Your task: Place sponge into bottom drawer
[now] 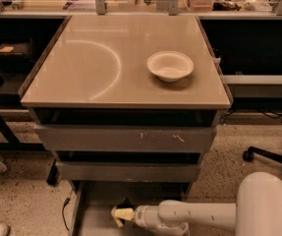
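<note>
Gripper (122, 214) low inside the open bottom drawer (97, 206), toward its left rail, sponge not discernible beside or within it, whether wide or clamped cannot tell, bowl (170, 66) on cabinet top (91, 68)

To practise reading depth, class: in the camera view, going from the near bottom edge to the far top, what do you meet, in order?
Gripper low over the open bottom drawer → middle drawer front → top drawer front → tabletop → white bowl → back shelf.
</note>
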`<state>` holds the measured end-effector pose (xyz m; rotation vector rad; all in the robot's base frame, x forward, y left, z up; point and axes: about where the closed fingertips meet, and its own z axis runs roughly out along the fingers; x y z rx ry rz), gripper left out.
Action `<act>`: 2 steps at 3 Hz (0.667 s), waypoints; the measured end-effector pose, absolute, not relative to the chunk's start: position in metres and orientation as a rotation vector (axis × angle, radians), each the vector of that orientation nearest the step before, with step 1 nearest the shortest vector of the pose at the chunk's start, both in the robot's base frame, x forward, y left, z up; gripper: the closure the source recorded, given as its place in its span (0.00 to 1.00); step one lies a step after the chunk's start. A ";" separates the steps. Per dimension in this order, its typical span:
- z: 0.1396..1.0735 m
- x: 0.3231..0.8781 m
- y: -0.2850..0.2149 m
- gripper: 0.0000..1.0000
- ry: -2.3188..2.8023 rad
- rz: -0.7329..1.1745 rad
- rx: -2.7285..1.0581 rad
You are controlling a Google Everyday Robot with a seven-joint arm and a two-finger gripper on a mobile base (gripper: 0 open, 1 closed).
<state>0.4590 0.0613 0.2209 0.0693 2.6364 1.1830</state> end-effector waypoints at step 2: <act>0.180 0.477 0.067 1.00 2.679 1.099 0.107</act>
